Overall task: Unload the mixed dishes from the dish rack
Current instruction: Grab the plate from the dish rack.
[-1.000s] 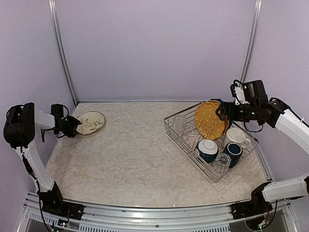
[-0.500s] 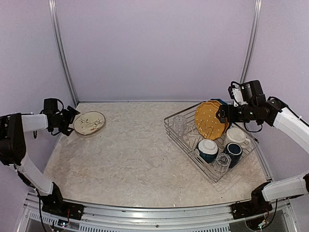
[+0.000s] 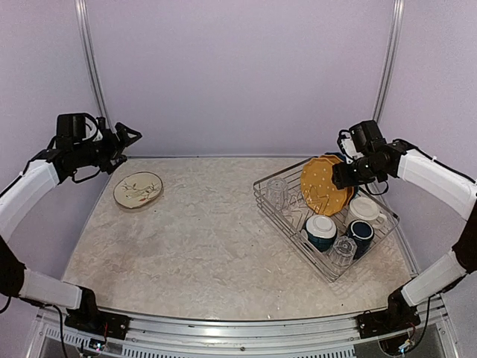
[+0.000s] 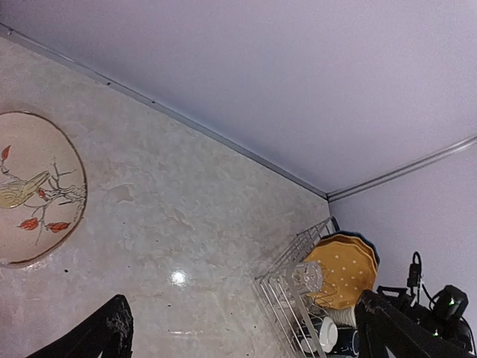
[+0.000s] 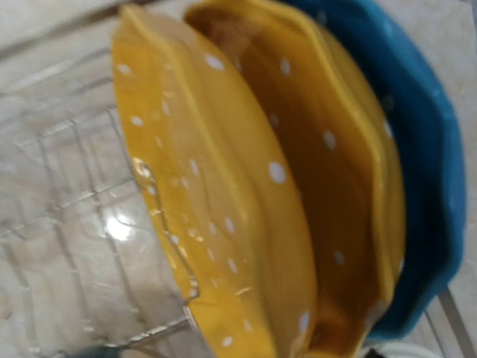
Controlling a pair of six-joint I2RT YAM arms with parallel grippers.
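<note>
From the top: got the left fingers (image 3: 130,135) spread wide and empty, up in the air beyond the cream floral plate (image 3: 138,189), lying flat on the table (image 3: 209,246) at far left. Got the right fingers (image 3: 339,177) right up against the orange plates (image 3: 324,184), standing on edge in the wire rack (image 3: 294,239) on the right. Off the left wrist: same wide spread, nothing between. Off the right wrist: only orange plates up close, blue dotted plate (image 5: 425,149) behind; can't tell pinching or loose.

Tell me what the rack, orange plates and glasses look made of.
Rack: thin silver metal wire, open grid. Orange plates: likely glazed ceramic, glossy with bright highlights and white dots. Glasses: clear glass or plastic, see-through; cannot tell which.
</note>
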